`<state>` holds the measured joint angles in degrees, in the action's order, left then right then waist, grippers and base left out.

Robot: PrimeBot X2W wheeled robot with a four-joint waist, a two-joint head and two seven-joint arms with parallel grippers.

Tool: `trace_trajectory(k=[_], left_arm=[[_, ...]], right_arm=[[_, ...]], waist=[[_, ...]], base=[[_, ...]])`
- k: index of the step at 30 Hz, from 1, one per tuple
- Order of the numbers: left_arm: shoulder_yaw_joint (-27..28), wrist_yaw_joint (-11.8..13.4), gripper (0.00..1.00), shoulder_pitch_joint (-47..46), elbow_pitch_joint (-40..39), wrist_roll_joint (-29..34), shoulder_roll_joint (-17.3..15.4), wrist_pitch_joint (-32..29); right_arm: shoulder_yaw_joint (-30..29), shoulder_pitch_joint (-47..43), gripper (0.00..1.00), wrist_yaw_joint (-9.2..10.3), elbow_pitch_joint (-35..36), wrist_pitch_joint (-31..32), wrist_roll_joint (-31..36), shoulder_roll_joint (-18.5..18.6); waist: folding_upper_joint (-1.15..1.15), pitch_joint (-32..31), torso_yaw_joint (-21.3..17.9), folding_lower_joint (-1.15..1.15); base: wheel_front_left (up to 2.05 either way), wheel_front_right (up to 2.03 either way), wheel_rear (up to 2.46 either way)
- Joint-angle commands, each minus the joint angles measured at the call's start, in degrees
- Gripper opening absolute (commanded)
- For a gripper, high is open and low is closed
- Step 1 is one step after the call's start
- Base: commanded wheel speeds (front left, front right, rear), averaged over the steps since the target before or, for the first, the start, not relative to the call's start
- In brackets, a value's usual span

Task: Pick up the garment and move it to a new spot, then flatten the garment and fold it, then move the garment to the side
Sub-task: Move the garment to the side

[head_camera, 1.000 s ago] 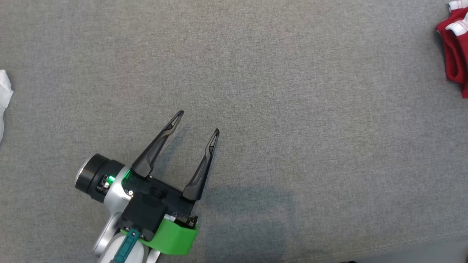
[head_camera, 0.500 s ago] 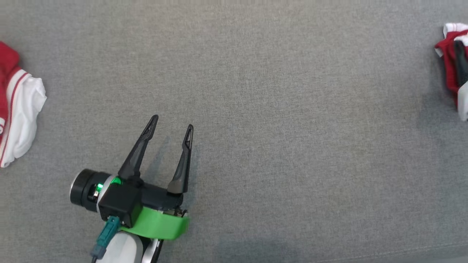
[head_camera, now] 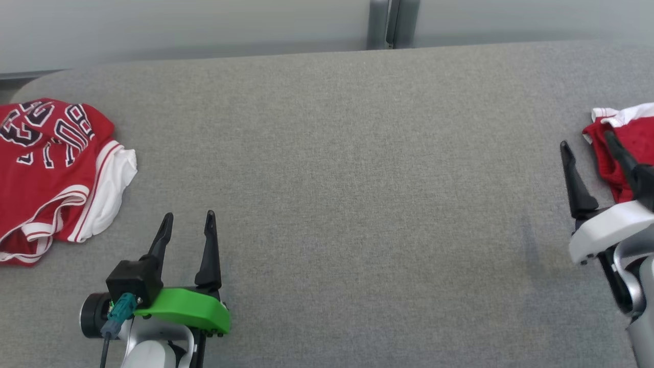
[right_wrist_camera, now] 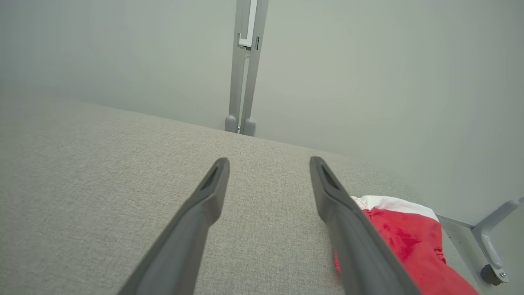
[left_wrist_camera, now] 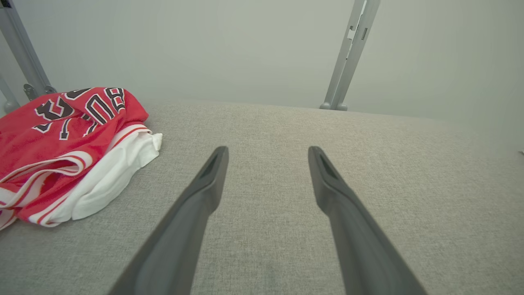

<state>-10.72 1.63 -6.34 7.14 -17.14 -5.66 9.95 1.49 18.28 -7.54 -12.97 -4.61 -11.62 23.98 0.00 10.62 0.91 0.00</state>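
**Both grippers open and empty above the grey table (head_camera: 357, 179), one garment at each side**

The left gripper (head_camera: 188, 214) is seen with its fingers spread and nothing between them. It is near the red jersey (head_camera: 51, 153), which lies crumpled at the left edge of the table, apart from the fingers. The right gripper (head_camera: 585, 139) is also wide open and nothing is held in it. One of its fingers is seen in front of a second red garment (head_camera: 633, 128) at the far right edge, and whether the cloth is touched cannot be told. The move to the side is judged to be just finished for the garment at the right, as it has been let go and the arms are drawing back. For the next move, both open grippers should be drawn back toward the near edge of the table, leaving the jersey alone.
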Motion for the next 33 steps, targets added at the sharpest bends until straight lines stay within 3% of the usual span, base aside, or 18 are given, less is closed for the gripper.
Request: trace_trajectory(k=[1, 8, 14, 20, 33], left_arm=[[0.3, 0.5, 1.0, 1.0, 1.2, 0.1, -0.5, -0.5], [-0.4, -0.3, 1.0, 2.3, 4.9, 0.9, -2.6, -0.4], [0.1, -1.0, 1.0, 3.6, 6.2, 0.4, -4.1, 1.3], [0.5, -1.3, 1.0, 4.6, 8.2, 0.2, -4.6, 3.3], [1.0, -2.9, 1.0, 5.6, 12.3, 0.4, -5.3, 5.2]], right_arm=[[-0.8, -3.0, 1.0, 0.09, 2.3, 0.5, -0.3, -2.4], [-4.2, -9.7, 1.0, 0.09, 7.9, 0.3, -1.8, -12.9], [-5.2, -12.4, 1.0, 0.08, 8.5, -0.8, -3.4, -18.2], [-5.9, -15.0, 1.0, 0.08, 5.7, -2.8, -4.2, -20.5], [-3.3, -15.3, 1.0, 0.09, -2.2, -5.8, -4.5, -21.0]], waist=[[0.0, -6.6, 3.5, 0.0], [0.0, -11.3, 4.0, 0.0], [0.0, -12.7, 3.6, 0.0], [0.0, -13.4, 3.2, 0.0], [0.0, -14.0, 1.8, 0.0]], base=[[0.0, 0.0, 0.0], [0.0, 0.0, 0.0], [0.0, 0.0, 0.0], [0.0, 0.0, 0.0], [0.0, 0.0, 0.0]])
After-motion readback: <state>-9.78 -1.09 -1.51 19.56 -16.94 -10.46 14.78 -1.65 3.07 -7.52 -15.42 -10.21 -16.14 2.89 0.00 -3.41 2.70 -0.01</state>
